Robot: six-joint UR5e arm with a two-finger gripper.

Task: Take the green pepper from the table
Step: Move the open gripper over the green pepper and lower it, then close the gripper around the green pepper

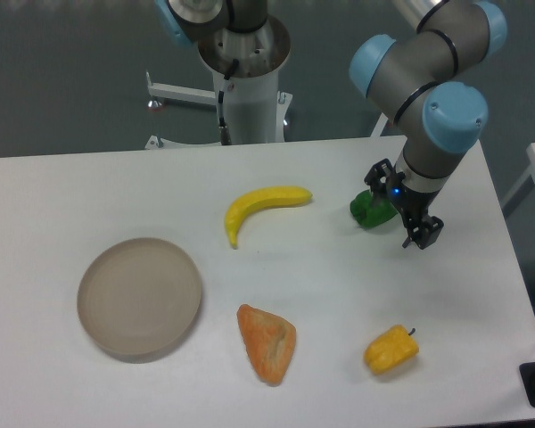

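Two arms are in view, one with its gripper [399,205] held above the green pepper [369,210], which rests on the white counter [116,192]. The green pepper is taken as the landmark. The jaws are seen spread apart: both fingers hang in the air, one appearing at the pepper's far upper edge, and the other just beside the pepper on its near right side. Whether the pepper lies fully below the gap between the fingers or only to one side of it cannot be told from this view, since part of the pepper is hidden by the wrist. No closing on the pepper is visible, and the pepper appears to be sitting on the counter, not lifted.

The task is therefore judged to be at the approach stage: the gripper is still well above the pepper, and the closing of the jaws and the lift remain to be done.

Other items are placed as follows. A banana [263,206] lies to the left of the pepper. A yellow pepper [391,349] lies well apart, toward the near edge. An orange-coloured wedge [267,342] lies nearer and to the left, and a round plate [139,297] lies far to the left.

No brand, label or writing can be read anywhere.
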